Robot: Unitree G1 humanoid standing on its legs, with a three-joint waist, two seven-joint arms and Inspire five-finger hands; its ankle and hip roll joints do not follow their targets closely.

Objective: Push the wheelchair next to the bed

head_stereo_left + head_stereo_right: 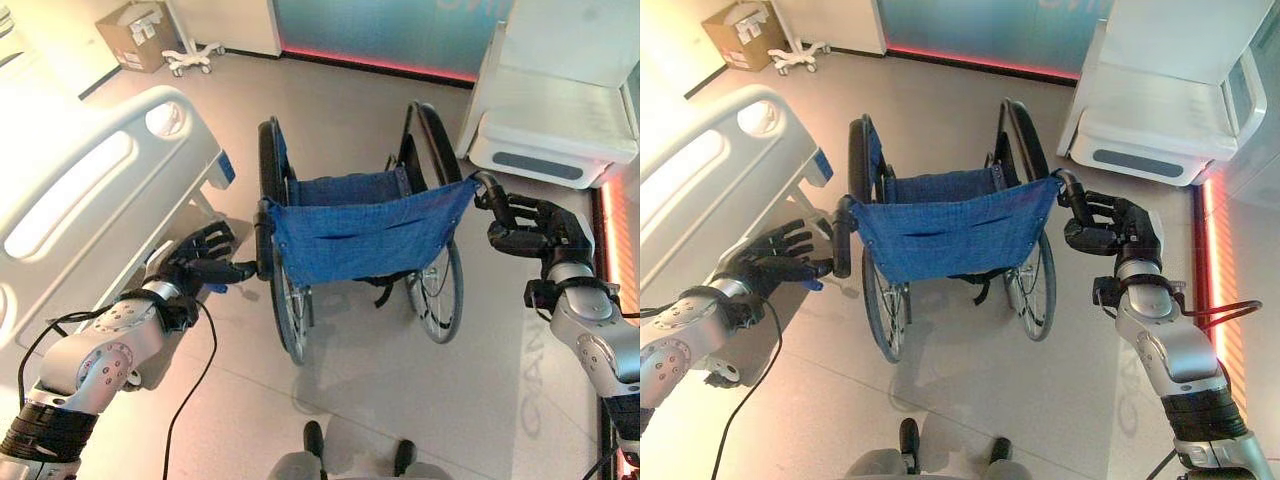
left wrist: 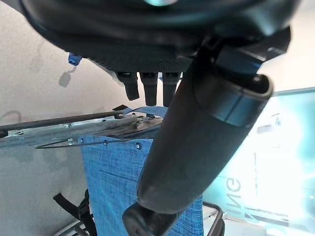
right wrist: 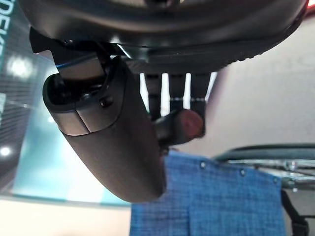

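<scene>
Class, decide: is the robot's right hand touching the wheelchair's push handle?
Touching. In the right wrist view the right hand has its fingers curled round the push handle of the wheelchair.

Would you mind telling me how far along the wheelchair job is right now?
Done: the right hand is curled on the wheelchair's push handle. In hand: the left hand sits open beside the other handle, not gripping. Left: the chair stands near the bed's foot end, not alongside.
</scene>
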